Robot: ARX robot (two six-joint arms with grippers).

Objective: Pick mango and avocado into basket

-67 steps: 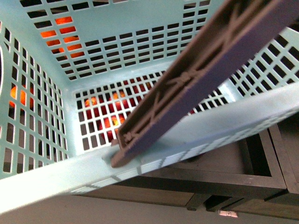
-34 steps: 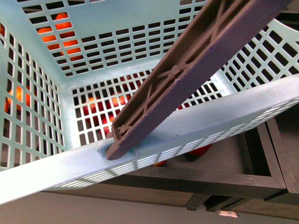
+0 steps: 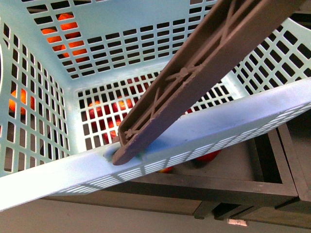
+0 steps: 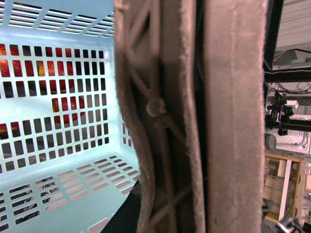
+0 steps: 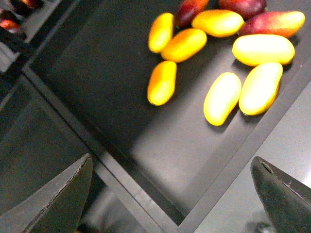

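The turquoise basket fills the front view, tilted, with nothing inside it. Its brown handle crosses it diagonally. My left gripper is shut on that handle, which fills the left wrist view and hides the fingers; the basket wall shows beside it. My right gripper is open and empty above the corner of a dark tray. Several mangoes lie at the tray's far end, apart from the gripper; the nearest are a yellow mango and an orange one. No avocado is in view.
Red and orange fruit shows through the basket's slots, and a red fruit shows under its near rim. Dark wooden crates stand below the basket. Reddish-purple fruit lies beyond the mangoes. Another dark compartment adjoins the tray.
In the front view the basket has shifted a little, its near rim rising at the right, so red fruit now shows beneath it. The handle stays in my left gripper.
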